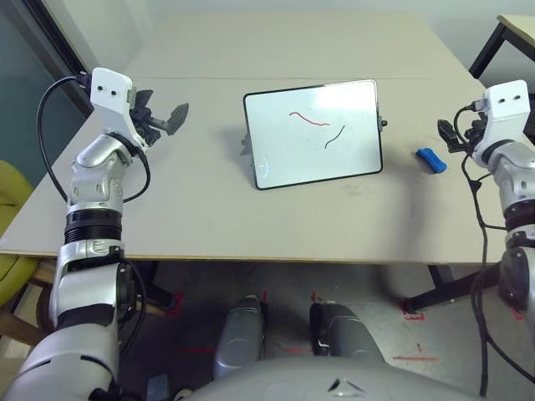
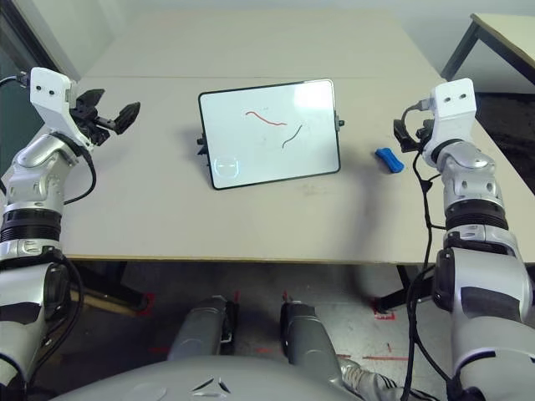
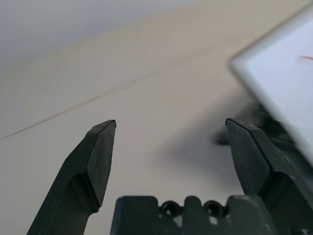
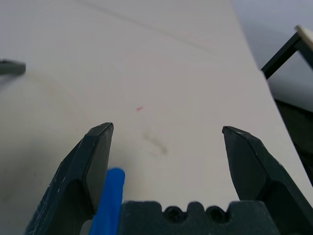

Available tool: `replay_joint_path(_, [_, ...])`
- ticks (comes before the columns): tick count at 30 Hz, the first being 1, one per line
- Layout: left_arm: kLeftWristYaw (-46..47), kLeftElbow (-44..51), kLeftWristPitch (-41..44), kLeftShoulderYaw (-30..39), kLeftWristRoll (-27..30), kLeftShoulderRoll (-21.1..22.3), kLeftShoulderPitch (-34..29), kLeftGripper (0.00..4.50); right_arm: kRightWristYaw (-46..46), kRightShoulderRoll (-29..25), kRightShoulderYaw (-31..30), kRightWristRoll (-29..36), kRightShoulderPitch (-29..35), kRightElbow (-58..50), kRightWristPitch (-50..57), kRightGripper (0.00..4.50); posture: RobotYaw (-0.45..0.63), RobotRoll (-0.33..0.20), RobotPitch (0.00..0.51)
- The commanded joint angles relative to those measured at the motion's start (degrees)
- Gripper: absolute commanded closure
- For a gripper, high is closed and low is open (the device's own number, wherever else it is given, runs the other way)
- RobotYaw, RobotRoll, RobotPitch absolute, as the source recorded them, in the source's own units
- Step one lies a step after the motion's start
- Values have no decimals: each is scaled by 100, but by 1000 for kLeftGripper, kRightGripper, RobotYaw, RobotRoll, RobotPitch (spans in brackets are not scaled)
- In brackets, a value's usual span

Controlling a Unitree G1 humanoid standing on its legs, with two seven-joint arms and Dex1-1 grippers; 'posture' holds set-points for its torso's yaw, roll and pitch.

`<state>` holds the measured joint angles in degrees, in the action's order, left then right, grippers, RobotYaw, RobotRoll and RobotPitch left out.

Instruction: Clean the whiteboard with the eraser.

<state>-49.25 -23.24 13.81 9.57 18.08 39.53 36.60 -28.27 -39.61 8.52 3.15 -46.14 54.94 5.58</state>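
Right tool (image 4: 167, 129), right side of frame: fingers spread wide, empty. Blue eraser (image 1: 431, 160) on table (image 1: 318, 221), just beside it, right of center. Whiteboard (image 1: 313, 135) upper center, red and black squiggles on its face. Left tool (image 3: 171, 128), upper left: fingers apart, empty.

I see the worktop (image 1: 318, 225) in bright, even light, with glare whitening the upper corner of the whiteboard (image 1: 313, 134) and soft shadows beside it. The floor (image 1: 276, 326) below looks dim. In both wrist views, the background blurs while the nearby gripper parts look sharper.
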Motion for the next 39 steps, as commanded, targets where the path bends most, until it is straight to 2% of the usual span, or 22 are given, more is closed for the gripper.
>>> replay_joint_path(1, [-883,848,771,-296,424,253,-253,0,-457,-101,-224,-114,-180,99,423,46,342,0,54])
replay_joint_path(5, [-1431,1377,1211,-545,609,369,-392,0,-708,-135,-383,-248,-379,322,621,46,348,0,57])
replay_joint_path(10, [-1682,1203,1285,-775,541,260,-159,0,-1027,-119,-479,-331,-640,678,1060,46,341,0,51])
replay_joint_path(15, [-1802,834,1108,-932,424,88,195,0,-1478,-159,-851,-652,-834,1052,1485,46,326,0,48])
replay_joint_path(23, [-1947,622,975,-988,359,8,442,0,-1334,-114,-1045,-935,-1158,1500,1593,46,318,0,46])
replay_joint_path(39, [-1884,830,1020,-904,408,0,356,0,-1075,150,-1037,-1142,-1335,1931,1664,46,345,0,47])
